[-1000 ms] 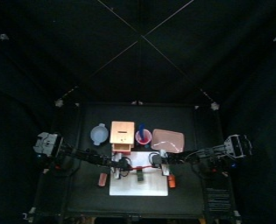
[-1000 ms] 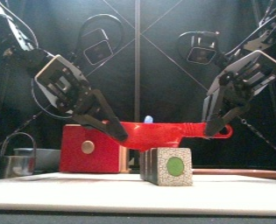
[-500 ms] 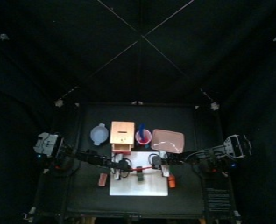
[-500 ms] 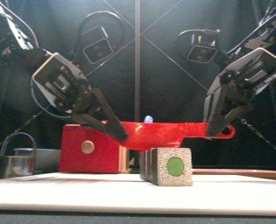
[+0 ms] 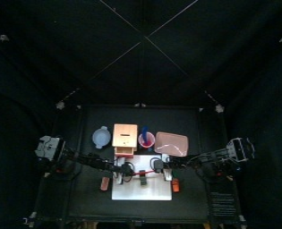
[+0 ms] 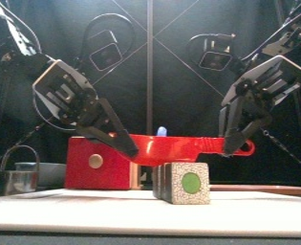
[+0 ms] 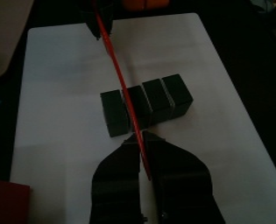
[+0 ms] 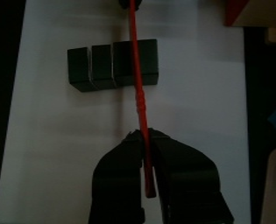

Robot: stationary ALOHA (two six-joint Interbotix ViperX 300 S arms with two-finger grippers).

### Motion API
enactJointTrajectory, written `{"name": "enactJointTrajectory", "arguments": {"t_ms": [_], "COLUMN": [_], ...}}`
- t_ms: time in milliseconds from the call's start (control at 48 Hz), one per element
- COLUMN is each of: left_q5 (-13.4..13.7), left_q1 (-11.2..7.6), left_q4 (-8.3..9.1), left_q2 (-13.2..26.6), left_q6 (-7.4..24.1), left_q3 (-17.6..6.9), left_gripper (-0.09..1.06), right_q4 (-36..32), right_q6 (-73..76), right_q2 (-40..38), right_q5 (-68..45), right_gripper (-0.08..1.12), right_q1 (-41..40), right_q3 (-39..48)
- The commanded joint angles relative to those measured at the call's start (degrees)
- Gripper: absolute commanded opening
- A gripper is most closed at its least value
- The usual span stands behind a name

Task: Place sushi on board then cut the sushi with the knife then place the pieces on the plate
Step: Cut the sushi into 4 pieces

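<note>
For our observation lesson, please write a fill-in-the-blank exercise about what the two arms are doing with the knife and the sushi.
1. The left gripper and the right gripper are both shut on one ___ knife.
2. The sushi roll under it rests on the white ___.
3. The roll's front face has a round ___ centre.
Missing words: red; cutting board; green.

In the front view the sushi roll showed little but one end face, its other blocks hidden behind it; the red knife hid all but the tip of the blue knife; from above, the sushi roll was too small to make out.
</note>
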Motion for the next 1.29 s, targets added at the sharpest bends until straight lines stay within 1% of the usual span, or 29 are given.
{"name": "enactJointTrajectory", "arguments": {"t_ms": [21, 83, 188, 292, 354, 438, 562, 812, 1062, 1250, 1292], "left_q5": [-0.7, -0.7, -0.7, -0.7, -0.7, -0.7, -0.7, -0.7, -0.7, -0.7, -0.2], "left_q1": [0.26, 0.53, 1.49, 1.67, 1.76, 2.37, 2.46, 2.46, 2.46, 2.37, 2.37], "left_q4": [0.70, 0.79, 1.23, 1.93, 1.93, 2.11, 2.99, 2.99, 2.99, 2.99, 2.99], "left_q2": [-2.1, -2.4, -2.6, -2.4, -2.0, -1.8, -1.1, -0.7, 1.9, 4.8, 5.1], "left_q6": [0.3, 0.3, 0.3, 0.3, 0.3, 0.3, 0.2, 0.2, 0.2, 0.2, 0.2], "left_q3": [-3.2, -3.1, -3.2, -3.3, -3.3, -3.3, -3.3, -2.9, -3.3, -4.0, -4.2], "left_gripper": [0.33, 0.33, 0.33, 0.33, 0.33, 0.33, 0.33, 0.33, 0.33, 0.33, 0.33], "right_q4": [-0.4, -0.5, -1.5, -1.8, -1.9, -2.1, -2.2, -1.7, -1.2, -0.7, -0.7], "right_q6": [0.0, -0.1, -0.1, 0.0, -0.1, -0.1, 0.0, 0.0, 0.1, 0.1, 0.1], "right_q2": [-2.5, -3.1, -3.3, -3.2, -2.9, -2.6, -2.1, -1.3, 1.6, 6.7, 7.4], "right_q5": [-0.3, -0.4, -0.4, -0.3, -0.4, -0.6, -0.5, -0.7, -1.0, -1.1, -1.1], "right_gripper": [0.17, 0.17, 0.17, 0.17, 0.17, 0.17, 0.17, 0.17, 0.17, 0.17, 0.17], "right_q1": [-1.0, -1.0, -1.0, -1.1, -1.1, -1.2, -1.2, -1.0, -0.8, -0.8, -0.8], "right_q3": [-3.3, -3.3, -3.4, -3.3, -3.4, -3.6, -3.6, -3.6, -3.9, -4.7, -5.0]}}
